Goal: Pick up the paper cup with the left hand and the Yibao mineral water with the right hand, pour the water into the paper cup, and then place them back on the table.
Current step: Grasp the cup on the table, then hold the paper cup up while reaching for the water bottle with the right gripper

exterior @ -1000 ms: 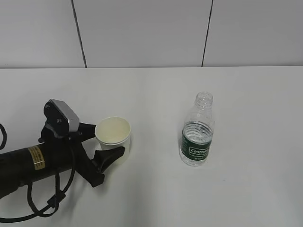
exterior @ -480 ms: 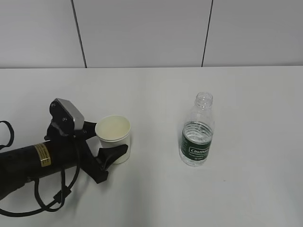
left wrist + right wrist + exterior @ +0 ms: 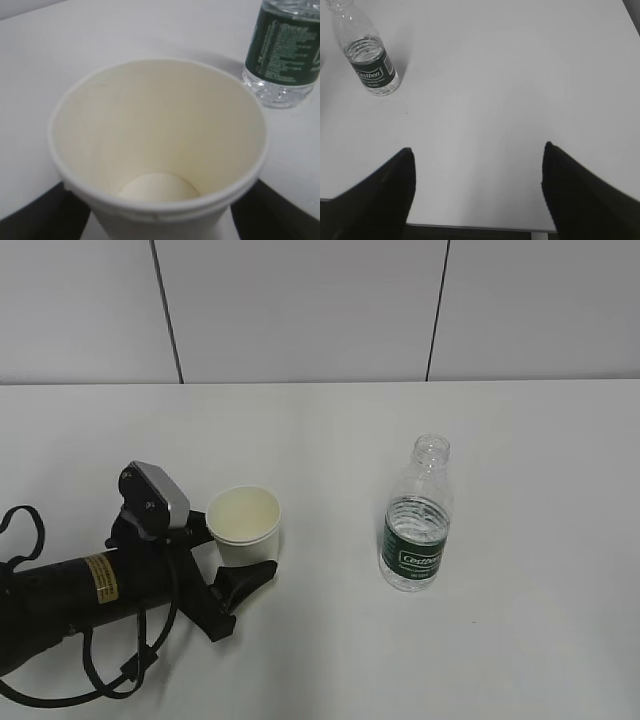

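Over the last second the left hand [image 3: 150,570] has slid forward and to the right along the desk [image 3: 330,430], and the paper cup [image 3: 243,528] has shifted a little right with it.

Nearest the exterior camera, the left end effector [image 3: 225,555] has one finger in front of the cup's base and the other behind it, so the cup stands upright between them. The left wrist view shows the empty cup [image 3: 160,150] filling the gap with a dark finger at either lower corner. They look closed on the cup wall, though actual contact cannot be made out.

Further right, well apart from the cup, the Yibao mineral water [image 3: 416,514] stands upright and uncapped, its long axis vertical.

The right end effector [image 3: 475,150] is spread wide and empty. The bottle [image 3: 366,52] lies ahead and far to its left, so the right arm must reach forward and leftward with its fingers either side of the bottle's body.
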{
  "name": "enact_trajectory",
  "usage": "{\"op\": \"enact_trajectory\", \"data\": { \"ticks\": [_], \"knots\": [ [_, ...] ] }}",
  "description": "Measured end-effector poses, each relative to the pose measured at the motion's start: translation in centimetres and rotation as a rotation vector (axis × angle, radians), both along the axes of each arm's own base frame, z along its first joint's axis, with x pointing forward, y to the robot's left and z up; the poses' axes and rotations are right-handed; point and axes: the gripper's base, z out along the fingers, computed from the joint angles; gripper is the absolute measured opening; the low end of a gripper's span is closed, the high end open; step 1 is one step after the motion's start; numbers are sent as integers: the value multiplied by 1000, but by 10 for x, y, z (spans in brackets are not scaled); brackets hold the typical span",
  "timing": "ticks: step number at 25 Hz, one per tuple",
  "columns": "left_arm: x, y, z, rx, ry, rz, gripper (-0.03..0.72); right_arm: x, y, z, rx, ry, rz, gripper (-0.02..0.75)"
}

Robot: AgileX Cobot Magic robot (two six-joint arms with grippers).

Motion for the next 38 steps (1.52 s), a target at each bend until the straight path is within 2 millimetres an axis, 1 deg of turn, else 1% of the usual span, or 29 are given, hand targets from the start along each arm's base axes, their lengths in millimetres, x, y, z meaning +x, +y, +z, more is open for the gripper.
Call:
{"op": "enact_trajectory", "data": {
  "ticks": [3,11,16,23,32,38],
  "knots": [
    [0,0,-1,0,3,4,557,0,0,0,0,0,0,577],
    [-1,1,-12,9,43,15,557,0,0,0,0,0,0,577],
    [-2,-1,-13,8,45,12,557,0,0,0,0,0,0,577],
    [9,-5,-8,-7,4,11,553,0,0,0,0,0,0,577],
    [10,-6,-7,-11,5,12,538,0,0,0,0,0,0,577],
    [9,-6,-11,-13,24,15,536,0,0,0,0,0,0,577]
  ]
}}
